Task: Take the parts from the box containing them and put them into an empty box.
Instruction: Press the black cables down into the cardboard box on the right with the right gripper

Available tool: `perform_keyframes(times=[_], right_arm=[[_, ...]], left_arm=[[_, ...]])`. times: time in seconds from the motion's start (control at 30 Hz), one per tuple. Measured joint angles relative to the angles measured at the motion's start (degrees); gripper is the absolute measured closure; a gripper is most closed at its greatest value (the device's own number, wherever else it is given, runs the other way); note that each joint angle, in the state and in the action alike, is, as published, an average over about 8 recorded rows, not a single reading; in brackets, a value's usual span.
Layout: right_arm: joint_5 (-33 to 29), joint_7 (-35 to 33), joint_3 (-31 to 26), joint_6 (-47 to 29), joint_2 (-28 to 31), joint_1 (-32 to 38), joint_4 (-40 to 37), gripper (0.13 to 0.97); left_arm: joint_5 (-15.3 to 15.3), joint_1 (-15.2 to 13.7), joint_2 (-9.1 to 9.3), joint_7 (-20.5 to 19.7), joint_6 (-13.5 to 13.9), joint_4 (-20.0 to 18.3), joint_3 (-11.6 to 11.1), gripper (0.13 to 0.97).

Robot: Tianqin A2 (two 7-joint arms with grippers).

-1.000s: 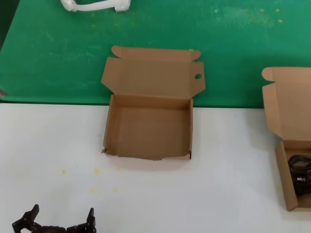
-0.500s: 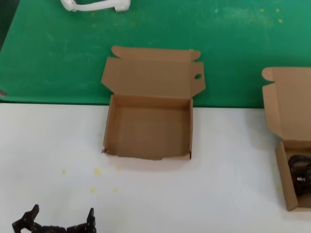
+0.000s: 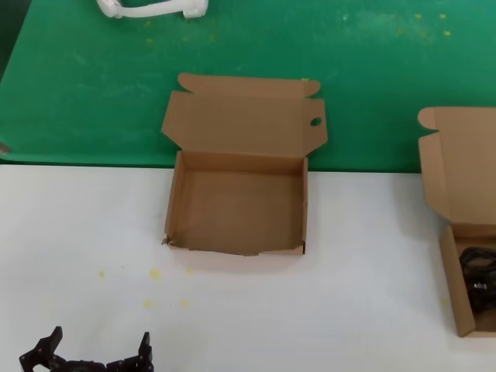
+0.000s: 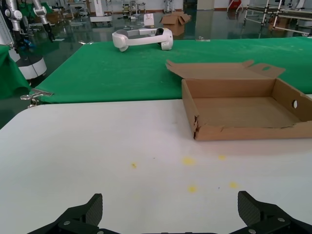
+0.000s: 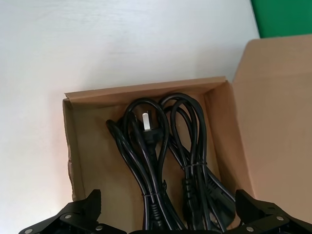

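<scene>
My right gripper (image 5: 165, 222), fingers wide, hangs above the power cables (image 5: 165, 161) in their box (image 5: 73, 141). The holed-flap box (image 3: 236, 205), left of it, holds nothing; every transfer remains. My left gripper (image 4: 170, 222) waits open.

a white headset (image 3: 153, 8) lies on the green cloth (image 3: 93, 85) beyond the white table (image 3: 77, 232).

Bright even overhead light, soft shadows, floor glare far bkgd, sharp focus.

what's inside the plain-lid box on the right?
The plain-lid box holds coiled black cables, one plug showing. Their near ends run out of view; the floor beneath is only partly covered.
</scene>
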Motion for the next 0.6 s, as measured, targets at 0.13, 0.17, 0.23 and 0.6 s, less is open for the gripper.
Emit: perform_keyframes(times=[0.13, 0.17, 0.23, 0.6], right_arm=[[0.2, -2.5, -1.7, -1.9, -1.1, 3.0, -3.1, 0.129], [0.2, -3.2, -2.1, -2.5, -1.3, 3.7, -3.9, 0.129], [0.3, -4.3, -2.9, -3.4, -1.8, 5.0, -5.4, 0.129], [0.2, -12.2, -6.5, -5.0, -6.2, 14.5, -20.3, 0.129]], left_arm=[[0.0, 0.0, 0.00, 0.0, 0.0, 0.0, 0.0, 0.132], [0.0, 0.0, 0.00, 0.0, 0.0, 0.0, 0.0, 0.132], [0.0, 0.0, 0.00, 0.0, 0.0, 0.0, 0.0, 0.132], [0.0, 0.0, 0.00, 0.0, 0.0, 0.0, 0.0, 0.132]])
